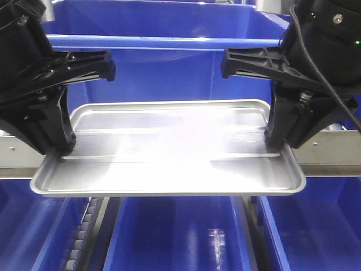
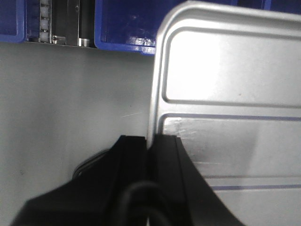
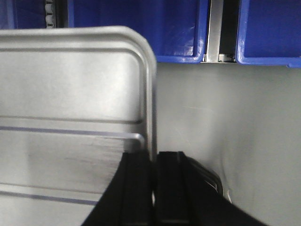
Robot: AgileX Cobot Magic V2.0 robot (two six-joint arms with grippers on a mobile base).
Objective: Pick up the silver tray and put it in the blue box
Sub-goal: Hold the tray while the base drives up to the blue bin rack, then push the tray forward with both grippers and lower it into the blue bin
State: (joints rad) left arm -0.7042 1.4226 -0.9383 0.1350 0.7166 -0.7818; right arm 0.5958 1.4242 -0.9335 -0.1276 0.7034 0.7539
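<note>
The silver tray (image 1: 169, 152) is held level between both grippers, in front of the blue box (image 1: 163, 40), whose thick rim runs across the back. My left gripper (image 1: 53, 144) is shut on the tray's left rim. My right gripper (image 1: 279, 138) is shut on the right rim. In the left wrist view the black fingers (image 2: 164, 155) pinch the rim of the silver tray (image 2: 225, 94), with my left gripper (image 2: 150, 139) shut on it. In the right wrist view my right gripper (image 3: 154, 155) is shut on the edge of the silver tray (image 3: 70, 94).
Metal conveyor rails (image 1: 333, 155) run left and right under the tray. Narrower blue bins (image 1: 175, 237) stand below at the front, with a roller track (image 1: 84, 231) between them. Both wrist views show a grey surface (image 2: 70, 94) beside the tray and blue bins (image 3: 136, 28) beyond it.
</note>
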